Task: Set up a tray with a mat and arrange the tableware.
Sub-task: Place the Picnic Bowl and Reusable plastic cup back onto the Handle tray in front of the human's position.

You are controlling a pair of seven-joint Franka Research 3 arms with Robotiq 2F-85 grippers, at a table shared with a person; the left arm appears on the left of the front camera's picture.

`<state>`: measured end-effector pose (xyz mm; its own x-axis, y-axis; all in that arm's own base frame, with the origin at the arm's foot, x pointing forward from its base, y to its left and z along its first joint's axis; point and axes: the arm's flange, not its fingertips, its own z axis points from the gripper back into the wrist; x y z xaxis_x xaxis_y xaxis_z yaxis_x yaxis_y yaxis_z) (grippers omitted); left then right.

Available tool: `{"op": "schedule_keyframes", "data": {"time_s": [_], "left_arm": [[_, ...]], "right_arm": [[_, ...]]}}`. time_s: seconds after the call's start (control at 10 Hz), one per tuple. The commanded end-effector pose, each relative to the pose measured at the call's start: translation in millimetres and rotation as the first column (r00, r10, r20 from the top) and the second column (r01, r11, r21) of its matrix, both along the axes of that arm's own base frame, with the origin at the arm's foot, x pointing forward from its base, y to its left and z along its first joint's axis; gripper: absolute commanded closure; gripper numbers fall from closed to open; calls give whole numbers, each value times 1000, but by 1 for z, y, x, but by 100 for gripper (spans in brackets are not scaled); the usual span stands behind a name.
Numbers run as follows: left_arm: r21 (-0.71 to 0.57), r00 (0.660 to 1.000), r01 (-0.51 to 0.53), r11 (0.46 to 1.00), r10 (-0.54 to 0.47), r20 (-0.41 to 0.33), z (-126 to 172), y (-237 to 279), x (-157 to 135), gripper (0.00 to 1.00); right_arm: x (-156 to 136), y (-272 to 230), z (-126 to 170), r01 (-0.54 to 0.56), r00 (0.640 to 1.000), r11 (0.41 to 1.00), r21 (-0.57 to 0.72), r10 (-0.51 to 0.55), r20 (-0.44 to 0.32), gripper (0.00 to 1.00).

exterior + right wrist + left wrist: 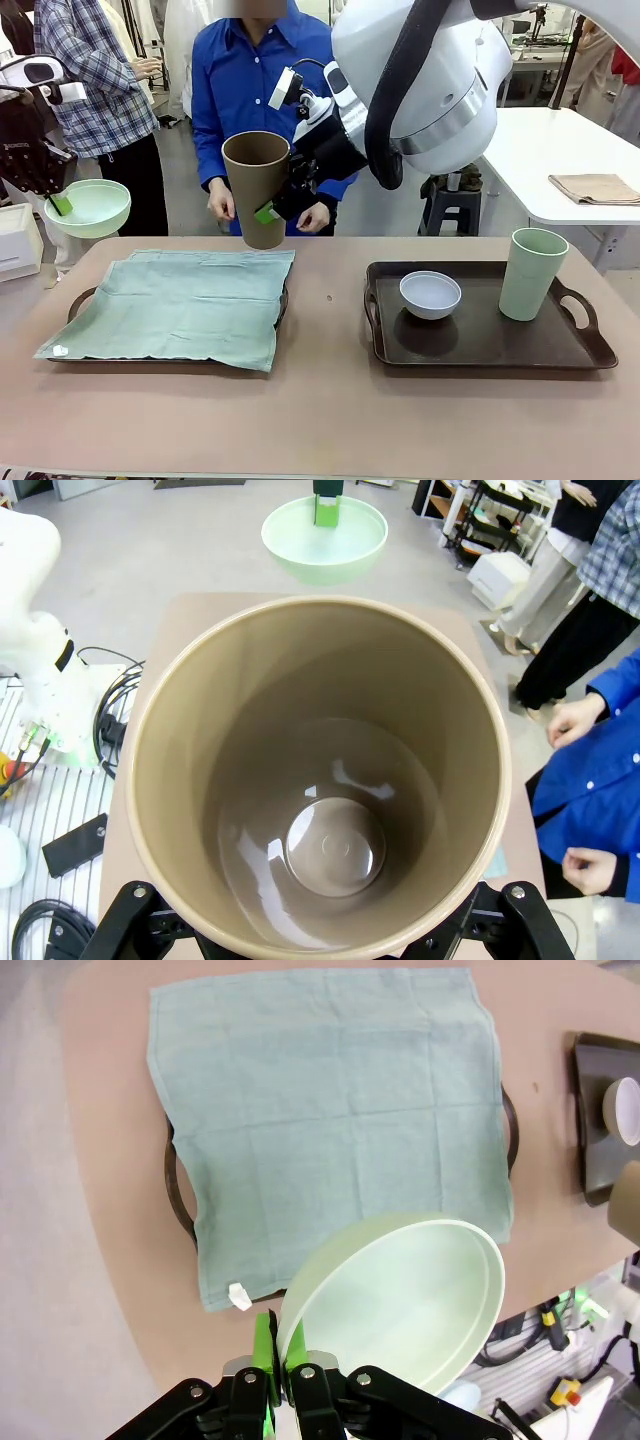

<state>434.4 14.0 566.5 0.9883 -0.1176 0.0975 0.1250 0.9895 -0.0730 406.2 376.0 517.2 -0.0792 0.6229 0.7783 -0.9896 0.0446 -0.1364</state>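
My left gripper point(58, 200) is shut on the rim of the pale green bowl point(88, 207), held in the air above the table's left end. From the left wrist, the bowl point(400, 1300) hangs over the near edge of the grey-green mat point(330, 1120). The mat point(175, 305) covers the left dark tray point(78, 300). My right gripper point(275, 205) is shut on the tall brown cup point(257, 188), held upright above the mat's far edge. In the right wrist view the cup point(320, 780) is seen from above. The white bowl point(430, 294) and pale green cup point(533, 273) stand on the right tray point(590, 345).
A person in a blue shirt stands at the far side, with both hands point(222, 205) close behind the brown cup. A folded tan cloth point(596, 187) lies on a white table at the back right. A white box point(18, 240) sits left of the table.
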Motion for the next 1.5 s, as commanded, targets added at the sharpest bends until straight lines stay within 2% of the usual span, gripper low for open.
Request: {"op": "schedule_keyframes", "data": {"time_s": [0.0, 0.1, 0.2, 0.4, 0.5, 0.6, 0.8, 1.1, 1.4], "left_arm": [[-1, 1000, 4, 1000, -4, 10, 0, 0, 0, 100], [-1, 1000, 4, 1000, -4, 10, 0, 0, 0, 100], [0, 1000, 0, 1000, 0, 0, 0, 0, 0, 96], [-42, 995, -41, 998, 37, -92, -34, 12, 26, 96], [-53, 992, -51, 997, 44, -116, -47, 17, 37, 96], [-73, 991, -76, 994, 67, -120, -65, 20, 44, 96], [-129, 987, -95, 987, 77, -142, -96, 26, 55, 96], [-124, 976, -128, 984, 102, -192, -128, 31, 65, 96], [-102, 969, -134, 986, 108, -222, -151, 29, 73, 96]], "right_arm": [[-6, -4, -3, 19, 1000, 1000, 15, -19, -1, 19], [-6, -4, -3, 19, 1000, 1000, 15, -19, -1, 19], [0, 0, 0, 0, 1000, 1000, 0, 0, 0, 17], [32, 3, -41, 4, 996, 999, 52, 1, -91, 17], [46, 10, -62, 13, 994, 998, 61, -6, -112, 17], [55, 16, -85, 26, 992, 998, 64, -18, -126, 17], [70, 34, -123, -8, 987, 993, 118, 27, -161, 17], [80, 60, -153, -18, 985, 995, 99, 35, -170, 17], [85, 76, -171, -26, 983, 999, 34, 32, -183, 17]]}}
